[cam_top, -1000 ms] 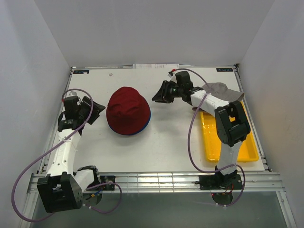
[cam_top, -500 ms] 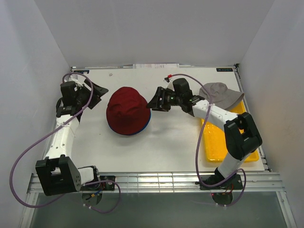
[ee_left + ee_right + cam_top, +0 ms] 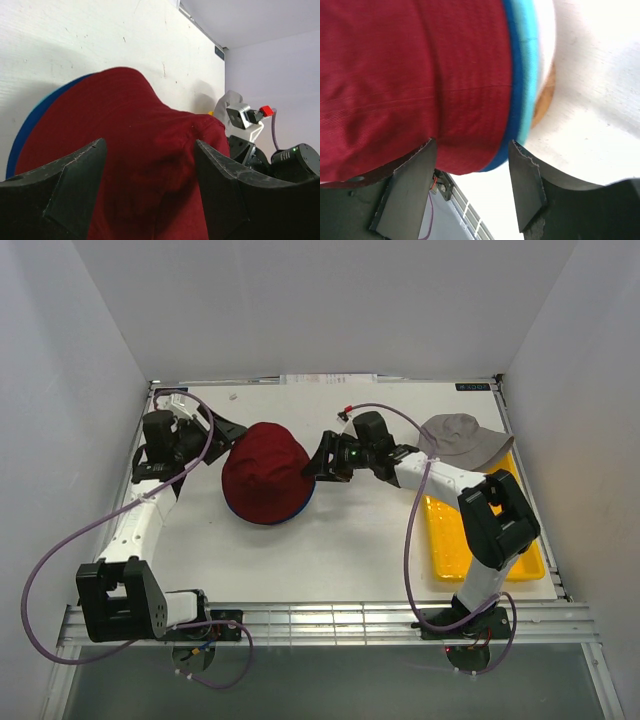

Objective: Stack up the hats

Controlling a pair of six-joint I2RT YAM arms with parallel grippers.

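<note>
A dark red hat (image 3: 264, 473) tops a stack in the middle of the table, with a navy blue brim (image 3: 296, 516) peeking out below it. My left gripper (image 3: 229, 431) is open at the stack's far left side, and the red crown (image 3: 150, 160) fills the gap between its jaws. My right gripper (image 3: 317, 465) is open at the stack's right edge. Its view shows the red hat (image 3: 415, 75) over navy (image 3: 518, 80), teal (image 3: 530, 45) and white (image 3: 547, 30) brims. The grey hat (image 3: 461, 440) lies apart at the far right.
A flat yellow tray (image 3: 452, 535) lies along the right side, its far end under the grey hat. A bit of the wooden stand (image 3: 543, 106) shows under the brims. White walls enclose the table on three sides.
Both grippers have closed in on the stack: the left moved far and right to the red crown, the right moved left to the brim edge. The hats have not moved.
</note>
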